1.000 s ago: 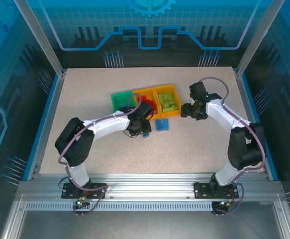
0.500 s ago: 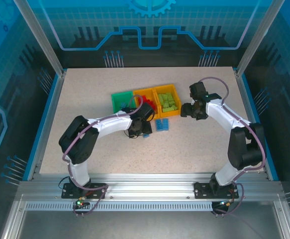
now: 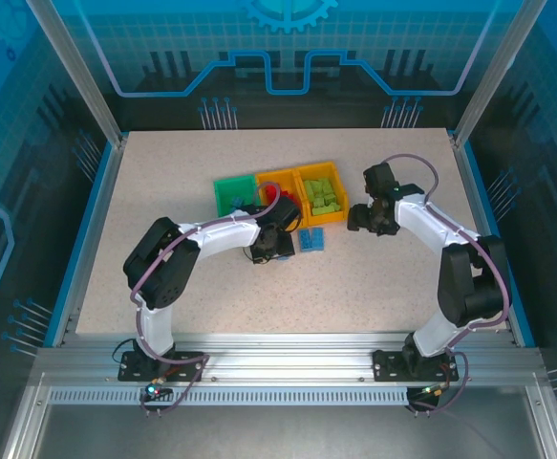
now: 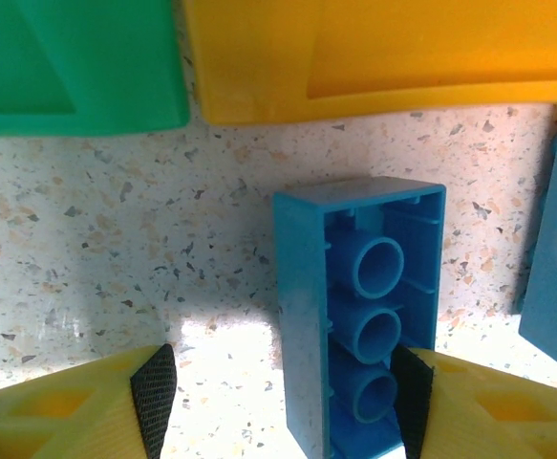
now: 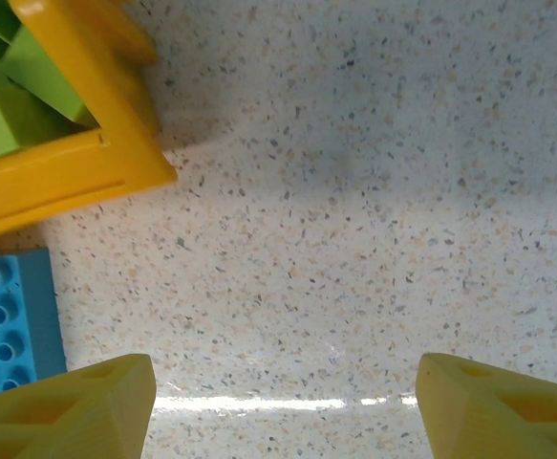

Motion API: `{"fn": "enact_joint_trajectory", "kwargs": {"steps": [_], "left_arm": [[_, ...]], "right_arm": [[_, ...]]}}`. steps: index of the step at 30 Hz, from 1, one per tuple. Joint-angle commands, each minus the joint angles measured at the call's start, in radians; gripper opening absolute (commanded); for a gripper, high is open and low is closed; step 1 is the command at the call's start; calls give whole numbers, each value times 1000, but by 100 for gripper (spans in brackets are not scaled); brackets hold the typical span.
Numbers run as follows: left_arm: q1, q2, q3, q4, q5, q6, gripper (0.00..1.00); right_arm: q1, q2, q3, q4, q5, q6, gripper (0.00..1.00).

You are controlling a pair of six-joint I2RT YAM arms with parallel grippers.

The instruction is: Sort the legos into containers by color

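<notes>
On the speckled table (image 3: 163, 210), a green bin (image 3: 224, 196) sits left of the middle orange bin (image 3: 278, 175), and a second orange bin (image 3: 338, 191) holding lime bricks (image 3: 322, 196) sits right of it. Just in front of the middle bin, the left claw (image 4: 284, 402) stands open astride an upside-down blue brick (image 4: 354, 316), one pad (image 4: 414, 402) touching it. Well right of that bin, the right claw (image 5: 288, 411) gapes open over bare table.

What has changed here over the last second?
The left arm's elbow swung right, toward the middle. The left gripper stayed low before the bins, jaws open astride an upturned blue brick, not gripping it. The right gripper, bins and other bricks stayed put.
</notes>
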Motion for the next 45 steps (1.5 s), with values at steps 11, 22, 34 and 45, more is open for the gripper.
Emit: {"fn": "enact_joint_trajectory", "kwargs": {"steps": [11, 22, 34, 45], "left_arm": [[-14, -92, -15, -9, -17, -21, 62], [-20, -10, 56, -25, 6, -9, 66], [-19, 77, 95, -42, 9, 1, 55], [-19, 16, 68, -35, 4, -1, 28]], "right_arm": [[-5, -32, -18, 15, -22, 19, 74], [-4, -21, -23, 21, -19, 17, 75], [-9, -26, -28, 21, -18, 15, 75], [4, -41, -55, 25, -17, 25, 76]]}}
